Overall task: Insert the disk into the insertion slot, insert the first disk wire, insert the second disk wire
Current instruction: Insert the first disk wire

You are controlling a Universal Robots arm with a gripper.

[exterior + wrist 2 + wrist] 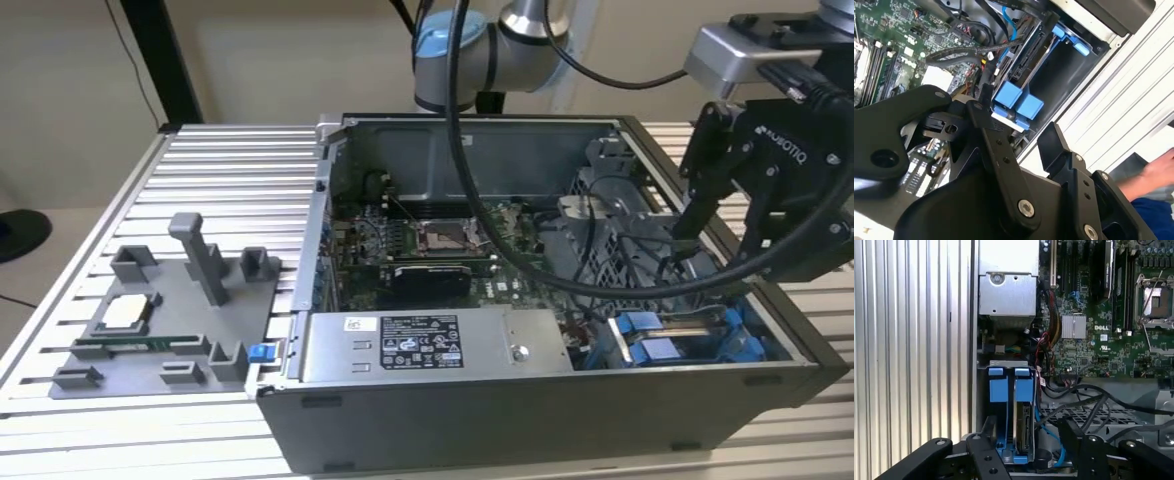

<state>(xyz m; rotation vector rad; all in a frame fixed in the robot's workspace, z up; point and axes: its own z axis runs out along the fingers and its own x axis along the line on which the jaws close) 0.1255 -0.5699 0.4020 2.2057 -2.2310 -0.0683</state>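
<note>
The disk [1024, 416] stands on edge inside the insertion slot [983, 390], held in its blue carrier with two blue tabs [1009, 388] at one end. In the second wrist view the disk [1028, 56] shows its dark connector edge, and a blue wire [1013, 27] and black wires run close past it. I cannot tell whether any wire is plugged in. My gripper [1027, 426] hangs open just above the slot, with one finger on each side of the disk and nothing held. In the exterior view the gripper [721, 235] is over the case's right end, above the blue tabs [654, 348].
The open computer case [534, 400] holds the motherboard [441, 245], a grey labelled power-supply box [427, 345] and a perforated cage [627, 235]. A grey parts fixture [160, 320] lies at the exterior view's left. A person's hand [1160, 170] is beside the case.
</note>
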